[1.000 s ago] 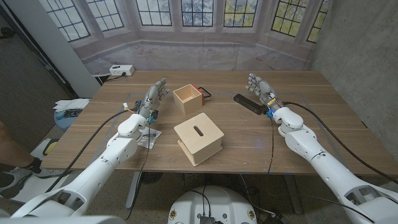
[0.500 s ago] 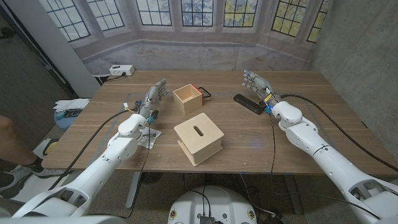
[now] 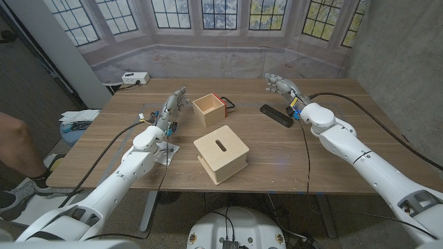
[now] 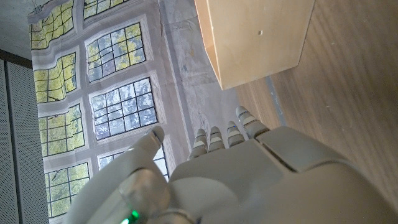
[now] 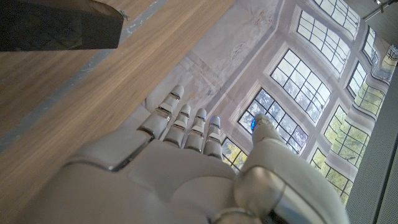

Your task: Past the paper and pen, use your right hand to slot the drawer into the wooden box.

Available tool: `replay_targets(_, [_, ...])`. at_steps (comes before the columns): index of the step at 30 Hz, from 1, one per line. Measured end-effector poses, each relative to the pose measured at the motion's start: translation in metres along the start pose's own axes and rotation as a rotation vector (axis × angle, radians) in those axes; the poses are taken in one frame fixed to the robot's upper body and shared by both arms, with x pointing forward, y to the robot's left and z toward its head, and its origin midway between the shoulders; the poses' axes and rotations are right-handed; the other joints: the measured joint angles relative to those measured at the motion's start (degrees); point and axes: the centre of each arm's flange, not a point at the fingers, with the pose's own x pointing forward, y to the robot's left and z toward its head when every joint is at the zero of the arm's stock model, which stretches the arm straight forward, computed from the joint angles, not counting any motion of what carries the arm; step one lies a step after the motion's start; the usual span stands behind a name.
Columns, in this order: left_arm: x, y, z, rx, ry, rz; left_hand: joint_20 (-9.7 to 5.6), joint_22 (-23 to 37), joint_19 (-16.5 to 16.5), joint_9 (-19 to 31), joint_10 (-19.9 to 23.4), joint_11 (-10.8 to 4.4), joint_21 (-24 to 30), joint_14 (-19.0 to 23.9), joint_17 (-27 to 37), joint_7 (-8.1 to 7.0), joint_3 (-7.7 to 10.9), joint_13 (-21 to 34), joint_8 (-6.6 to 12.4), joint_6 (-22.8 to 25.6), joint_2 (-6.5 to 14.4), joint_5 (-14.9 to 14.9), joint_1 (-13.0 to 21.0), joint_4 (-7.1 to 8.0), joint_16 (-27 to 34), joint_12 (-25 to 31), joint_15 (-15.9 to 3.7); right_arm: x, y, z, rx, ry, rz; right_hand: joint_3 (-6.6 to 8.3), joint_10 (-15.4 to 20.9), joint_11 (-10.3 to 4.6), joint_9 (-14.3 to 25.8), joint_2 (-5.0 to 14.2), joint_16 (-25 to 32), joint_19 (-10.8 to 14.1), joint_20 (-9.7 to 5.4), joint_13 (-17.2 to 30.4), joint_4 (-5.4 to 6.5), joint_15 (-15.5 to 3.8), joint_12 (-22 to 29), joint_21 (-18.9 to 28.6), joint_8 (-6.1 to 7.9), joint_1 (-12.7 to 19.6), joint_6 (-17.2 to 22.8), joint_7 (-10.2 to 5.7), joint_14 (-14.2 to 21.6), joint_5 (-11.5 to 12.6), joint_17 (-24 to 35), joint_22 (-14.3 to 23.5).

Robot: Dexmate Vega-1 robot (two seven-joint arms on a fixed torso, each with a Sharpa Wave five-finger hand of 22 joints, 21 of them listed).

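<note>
The small open-topped wooden drawer (image 3: 208, 109) stands at mid-table with a dark handle (image 3: 228, 104) on its right side. The larger wooden box (image 3: 221, 158), with a slot in its top, sits nearer me. My right hand (image 3: 280, 84) hovers open to the right of and beyond the drawer, fingers spread, holding nothing; in the right wrist view my right hand (image 5: 174, 168) reaches out over the tabletop. My left hand (image 3: 173, 107) is open just left of the drawer. The left wrist view has my left hand (image 4: 249, 180) facing the drawer's side (image 4: 261, 37).
A flat black bar (image 3: 275, 114) lies under my right wrist and appears as a black bar (image 5: 59, 25) in the right wrist view. A small sheet (image 3: 165, 153) lies by my left forearm. A white power strip (image 3: 136, 77) sits far left. A person's leg (image 3: 15, 145) stands left of the table.
My right hand has moved farther across the table and slightly left, past the black bar. A person's leg has shifted slightly at the left edge. The left arm is still.
</note>
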Motion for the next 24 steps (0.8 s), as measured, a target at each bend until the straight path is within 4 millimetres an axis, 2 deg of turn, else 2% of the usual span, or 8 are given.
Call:
replay_targets(11, [-0.004, 0.001, 0.0, 0.004, -0.003, -0.002, 0.0, 0.0, 0.0, 0.0, 0.0, 0.0, 0.0, 0.0, 0.0, 0.0, 0.23, 0.0, 0.0, 0.0, -0.23, 0.0, 0.23, -0.71, 0.0, 0.0, 0.0, 0.008, 0.009, 0.02, -0.107, -0.006, 0.039, 0.24, 0.47, 0.47, 0.0, -0.22, 0.0, 0.0, 0.0, 0.0, -1.18, -0.12, 0.22, 0.0, 0.23, 1.28, 0.62, 0.61, 0.54, 0.0, -0.27, 0.0])
replay_targets(15, [-0.006, 0.0, 0.001, 0.006, -0.006, 0.0, 0.0, -0.01, 0.0, 0.0, 0.0, 0.0, 0.0, 0.0, 0.0, 0.0, 0.23, 0.0, 0.0, 0.0, -0.23, 0.0, 0.23, -0.71, 0.0, 0.0, 0.0, 0.011, 0.011, 0.028, -0.154, -0.001, 0.053, 0.24, 1.12, 1.15, 0.0, -0.54, 0.0, 0.02, -0.02, -0.01, -1.18, 0.08, 0.22, 0.0, 0.23, 2.04, 0.94, 0.93, 0.74, 0.0, -0.27, 0.01])
replay_targets(24, [-0.013, -0.003, 0.002, 0.006, -0.01, 0.003, 0.0, -0.01, 0.0, -0.01, 0.0, 0.0, 0.0, 0.0, 0.0, 0.0, 0.24, -0.01, 0.0, 0.0, -0.11, 0.0, 0.35, -1.19, 0.0, 0.0, 0.0, 0.018, 0.018, 0.045, -0.253, 0.007, 0.083, 0.48, 2.24, 2.67, -0.01, -0.75, 0.4, 1.88, 0.06, -0.01, -1.42, -0.15, 0.43, 0.45, 0.23, 3.32, 2.15, 2.14, 2.2, 0.0, -0.26, 0.01])
